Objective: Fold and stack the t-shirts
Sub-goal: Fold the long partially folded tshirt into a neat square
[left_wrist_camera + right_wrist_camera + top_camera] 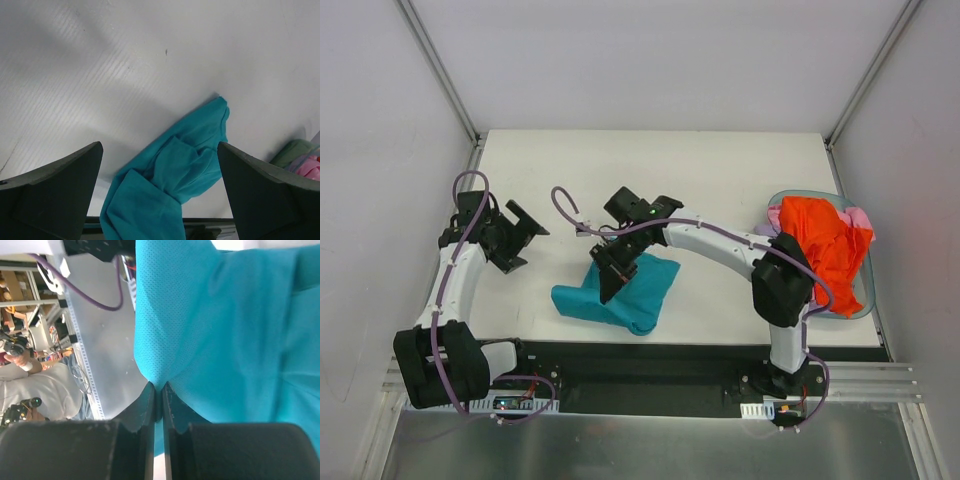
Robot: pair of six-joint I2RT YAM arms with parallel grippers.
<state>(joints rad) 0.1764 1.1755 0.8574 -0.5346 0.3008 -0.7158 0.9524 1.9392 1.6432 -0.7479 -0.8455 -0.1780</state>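
Note:
A teal t-shirt (625, 293) lies crumpled near the table's front edge; it also shows in the left wrist view (170, 185) and fills the right wrist view (225, 330). My right gripper (611, 272) is shut on a fold of the teal shirt (161, 385) at its left upper part. My left gripper (520, 240) is open and empty, to the left of the shirt and apart from it. An orange t-shirt (825, 250) lies on pink cloth (858, 216) in a grey-green basket (865, 290) at the right.
White walls close in the table at the left, back and right. A black rail (650, 365) runs along the front edge between the arm bases.

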